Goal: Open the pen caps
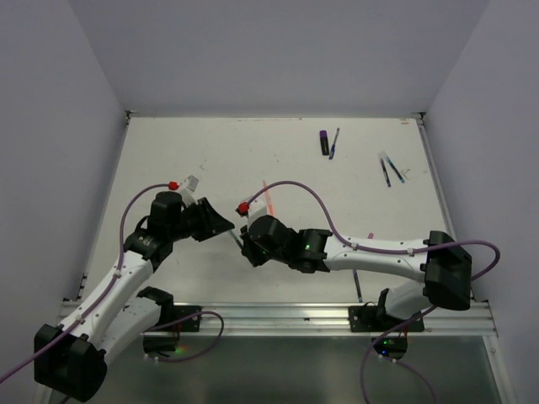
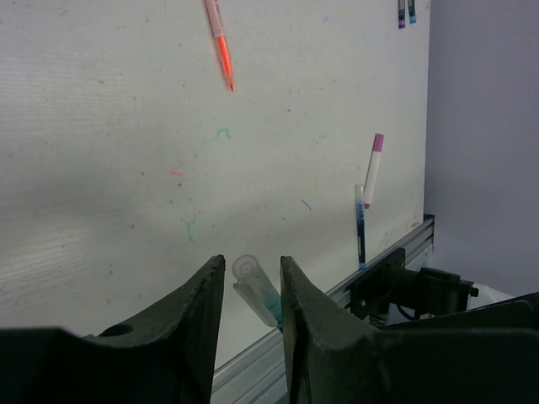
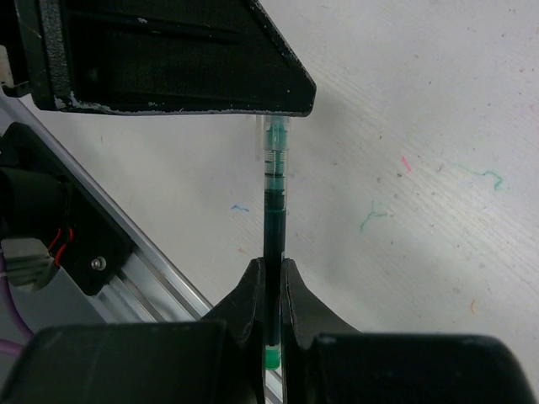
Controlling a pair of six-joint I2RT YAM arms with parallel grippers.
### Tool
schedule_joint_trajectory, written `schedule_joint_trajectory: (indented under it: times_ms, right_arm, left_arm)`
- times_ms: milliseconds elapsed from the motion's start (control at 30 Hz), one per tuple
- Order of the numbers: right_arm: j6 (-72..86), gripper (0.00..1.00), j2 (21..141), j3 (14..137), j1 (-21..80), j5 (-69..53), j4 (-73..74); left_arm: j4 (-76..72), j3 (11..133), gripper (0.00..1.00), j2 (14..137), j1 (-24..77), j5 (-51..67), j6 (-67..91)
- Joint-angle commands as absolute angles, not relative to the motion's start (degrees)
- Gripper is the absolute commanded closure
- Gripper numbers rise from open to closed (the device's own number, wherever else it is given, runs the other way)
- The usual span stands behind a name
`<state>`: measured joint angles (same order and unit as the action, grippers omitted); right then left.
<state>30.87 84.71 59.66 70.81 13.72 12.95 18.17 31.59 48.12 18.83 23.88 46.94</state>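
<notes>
My right gripper (image 3: 274,263) (image 1: 246,246) is shut on the barrel of a dark green pen (image 3: 274,210), held above the table near its front edge. The pen's clear, green-tinted cap (image 2: 247,271) (image 3: 276,133) points into my left gripper (image 2: 253,263) (image 1: 226,225). The left jaws stand on either side of the cap. The cap leans on the right finger (image 2: 295,290), and a gap shows beside the left finger (image 2: 210,286). In the right wrist view the left gripper's black finger covers the cap's far end.
A red-pink pen (image 2: 221,42) (image 1: 264,190) lies behind the grippers. A stubby purple marker (image 1: 324,141) and a blue pen (image 1: 334,143) lie at the back, two more pens (image 1: 389,170) to their right. A pink-ended pen (image 2: 373,168) and a blue pen (image 2: 360,227) lie near the front rail (image 1: 278,316).
</notes>
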Motion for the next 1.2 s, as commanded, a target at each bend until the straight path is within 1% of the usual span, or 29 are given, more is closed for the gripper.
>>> schedule_joint_trajectory:
  times_ms: [0, 67, 100, 133, 167, 233, 267, 300, 333, 467, 667, 833, 933, 967, 1033, 1100, 1167]
  right_arm:
    - [31.8, 1.00, 83.8, 62.0, 70.7, 12.9, 10.6]
    - [31.9, 1.00, 84.5, 62.1, 70.7, 12.4, 10.3]
    - [32.0, 1.00, 84.5, 62.2, 70.7, 12.2, 9.8]
    - [32.3, 1.00, 84.7, 62.2, 70.7, 12.2, 9.3]
    - [32.5, 1.00, 84.8, 62.2, 70.7, 12.2, 9.1]
    - [33.0, 1.00, 85.0, 62.4, 70.7, 12.5, 9.0]
    - [32.9, 0.98, 85.2, 62.4, 70.6, 12.6, 8.9]
    - [32.9, 0.81, 85.3, 62.4, 70.7, 12.6, 8.5]
    - [32.4, 0.78, 85.8, 62.6, 70.6, 12.6, 8.4]
    - [32.3, 0.76, 86.9, 63.5, 70.3, 12.7, 8.9]
    - [32.5, 0.77, 88.5, 64.4, 69.8, 11.1, 8.0]
    - [32.5, 0.74, 90.0, 65.2, 69.0, 10.5, 7.6]
    - [32.7, 0.74, 90.7, 65.3, 68.6, 10.1, 6.9]
    - [32.8, 0.79, 90.7, 65.2, 68.5, 9.8, 6.9]
    - [33.0, 0.99, 91.1, 65.0, 68.6, 9.7, 6.9]
    - [33.3, 1.00, 91.3, 64.6, 68.6, 9.8, 7.0]
    - [33.7, 1.00, 91.8, 64.3, 69.2, 10.4, 8.7]
  left_arm:
    - [15.6, 31.5, 0.65, 48.5, 19.1, 25.8, 46.9]
    - [15.5, 31.6, 0.70, 48.6, 19.1, 25.8, 46.9]
    - [15.4, 31.6, 0.75, 48.8, 19.1, 25.8, 46.8]
    - [15.3, 31.5, 0.89, 49.1, 19.0, 26.2, 46.8]
    - [15.4, 31.5, 1.00, 49.2, 19.1, 26.4, 46.8]
    - [15.3, 31.6, 1.00, 49.4, 19.1, 26.7, 46.8]
    - [15.4, 31.6, 1.00, 49.3, 19.1, 26.7, 47.0]
    - [15.4, 31.6, 1.00, 49.1, 19.1, 26.7, 46.9]
    - [15.6, 31.8, 1.00, 49.0, 19.1, 26.6, 46.8]
    - [16.9, 32.5, 1.00, 48.9, 19.1, 26.4, 46.4]
    - [16.9, 32.9, 1.00, 48.5, 19.1, 26.6, 47.0]
    - [16.4, 33.0, 1.00, 48.2, 19.1, 27.8, 47.9]
    - [16.0, 33.0, 1.00, 48.1, 19.1, 28.3, 48.3]
    - [15.9, 33.0, 1.00, 48.1, 19.1, 28.3, 48.4]
    - [16.1, 33.3, 1.00, 48.2, 19.1, 27.8, 48.5]
    - [16.9, 34.0, 1.00, 48.3, 19.1, 26.5, 48.8]
    - [17.8, 35.8, 1.00, 48.3, 19.1, 22.5, 50.0]
